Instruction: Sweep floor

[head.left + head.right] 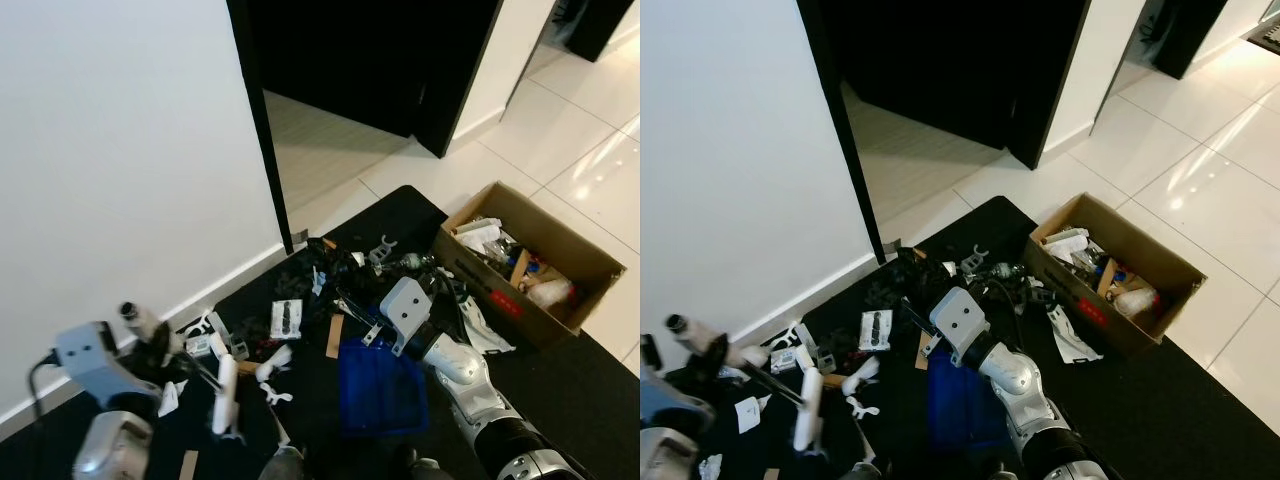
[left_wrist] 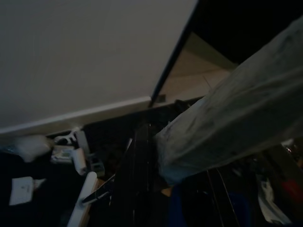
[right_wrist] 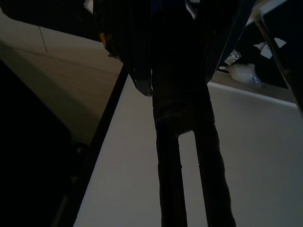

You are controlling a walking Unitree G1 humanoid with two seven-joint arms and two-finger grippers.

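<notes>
Litter is spread over a black mat (image 1: pixel 590 400): white plastic bits, a small packet (image 1: pixel 285 320), dark scraps and a brown strip (image 1: pixel 334 336). At the lower left my left gripper (image 1: pixel 152 345) is shut on a pale broom handle (image 1: pixel 140 322), which crosses the left wrist view as a thick blurred bar (image 2: pixel 227 113). A rod joins it to the broom's white tube-shaped head. My right gripper (image 1: pixel 355 300) reaches over the litter, with a blue dustpan (image 1: pixel 380 385) hanging under its wrist. In the right wrist view its fingers (image 3: pixel 168 179) close against a dark, blue-edged thing.
An open cardboard box (image 1: pixel 590 265) of odds and ends stands on the mat's right side. A white wall (image 1: pixel 120 150) runs along the left, ending at a black door frame (image 1: pixel 265 130) and a dark doorway (image 1: pixel 370 60). Glossy tiles (image 1: pixel 570 130) lie beyond.
</notes>
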